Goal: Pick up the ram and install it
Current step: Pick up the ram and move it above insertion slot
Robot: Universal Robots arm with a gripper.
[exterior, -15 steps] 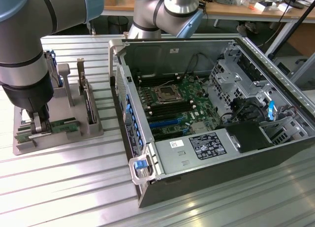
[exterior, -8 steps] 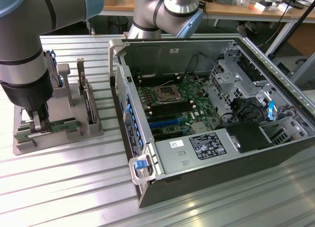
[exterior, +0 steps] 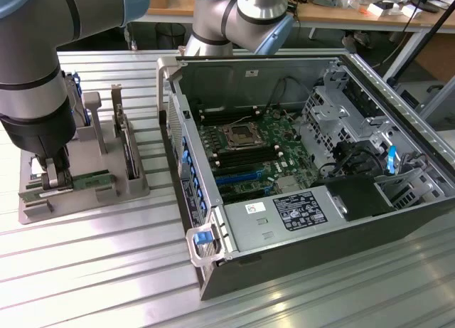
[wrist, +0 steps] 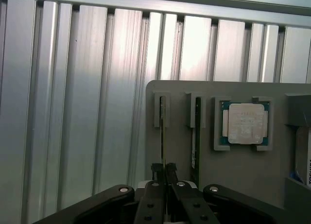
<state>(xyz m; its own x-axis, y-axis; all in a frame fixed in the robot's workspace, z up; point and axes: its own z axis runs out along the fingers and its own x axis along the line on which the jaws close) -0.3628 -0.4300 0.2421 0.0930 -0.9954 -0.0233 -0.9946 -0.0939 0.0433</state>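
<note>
The ram (wrist: 164,136) is a thin green stick standing on edge in a slot of the grey holder tray (wrist: 233,170). My gripper (wrist: 164,171) is shut on its top edge, with one dark finger on each side. The stick's far end still sits in the slot bracket. In the exterior view, the gripper (exterior: 51,177) reaches down onto the ram (exterior: 91,178) at the front of the holder tray (exterior: 85,200), on the exterior view's left. A second green stick (wrist: 197,136) stands in the neighbouring slot.
An open computer case (exterior: 213,285) lies to the exterior view's right of the tray, with its motherboard (exterior: 264,170) and black memory slots (exterior: 242,156) exposed. A processor chip (wrist: 244,123) rests in the tray. Upright cards (exterior: 129,150) stand behind the ram. Ribbed metal tabletop (exterior: 92,271) lies all around.
</note>
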